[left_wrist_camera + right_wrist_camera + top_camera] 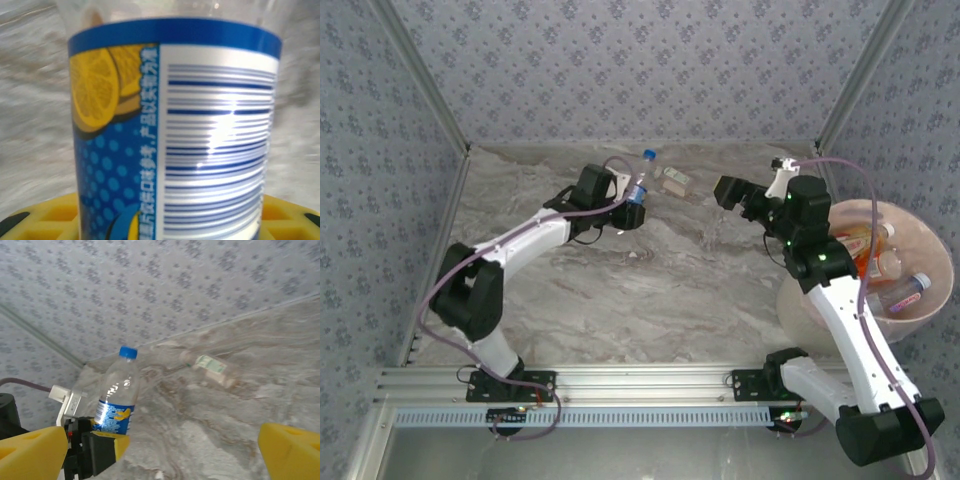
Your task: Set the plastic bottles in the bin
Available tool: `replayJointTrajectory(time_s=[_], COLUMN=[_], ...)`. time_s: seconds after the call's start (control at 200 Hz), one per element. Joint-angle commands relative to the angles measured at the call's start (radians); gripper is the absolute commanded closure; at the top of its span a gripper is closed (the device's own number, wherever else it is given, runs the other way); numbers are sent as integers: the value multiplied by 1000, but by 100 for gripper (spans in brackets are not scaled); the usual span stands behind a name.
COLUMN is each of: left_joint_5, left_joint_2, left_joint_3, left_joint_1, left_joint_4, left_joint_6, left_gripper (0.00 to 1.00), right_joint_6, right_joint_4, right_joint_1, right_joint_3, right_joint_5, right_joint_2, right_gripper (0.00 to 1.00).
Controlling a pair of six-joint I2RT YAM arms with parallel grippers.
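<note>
Marbled table [620, 290], patterned walls around it. The bin [930, 245] sits at the right edge, partly under the right arm. There are several plastic bottles inside it [900, 292], including one with an orange label and one clear with a blue cap.

Left arm reaches to far centre. Left gripper [632, 210] has its jaws clamped on the lower part of a blue-label bottle [639, 185]. The bottle is clear with a blue cap and is held roughly upright, tilted a little. In the left wrist view, a lemon picture and a barcode show on the label, with yellow fingers [50, 217] low on either side. Can't tell if the bottle's base touches the table.

Right gripper [728, 190] is over the table between that bottle and the bin, well apart from the bin's contents. Its jaws are spread wide and hold nothing.

One more bottle [675, 181] lies on its side near the back wall, just right of the held one and not touching it. It is clear with a pale label.
</note>
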State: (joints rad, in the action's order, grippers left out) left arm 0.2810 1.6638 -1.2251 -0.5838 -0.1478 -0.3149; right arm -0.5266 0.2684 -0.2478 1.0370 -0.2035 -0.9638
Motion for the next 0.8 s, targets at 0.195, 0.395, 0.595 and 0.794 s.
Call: replayJointTrajectory(time_s=[0.195, 0.395, 0.595, 0.794], left_joint_5=[406, 502, 519, 518], left_joint_2=[-101, -127, -136, -131], left_joint_3=[118, 96, 67, 55], left_joint_1=[-18, -68, -115, -129], left_joint_4=[473, 508, 500, 505], left_joint_6=[-262, -242, -201, -195], left_gripper=[48, 48, 48, 48], right_joint_6=[-34, -48, -64, -88], right_joint_4=[-214, -249, -247, -315], right_joint_1=[-96, -144, -175, -200], right_joint_3=[9, 38, 83, 71], right_joint_5=[-176, -191, -150, -136], right_joint_2=[-76, -144, -218, -246], right_gripper=[0, 0, 0, 9])
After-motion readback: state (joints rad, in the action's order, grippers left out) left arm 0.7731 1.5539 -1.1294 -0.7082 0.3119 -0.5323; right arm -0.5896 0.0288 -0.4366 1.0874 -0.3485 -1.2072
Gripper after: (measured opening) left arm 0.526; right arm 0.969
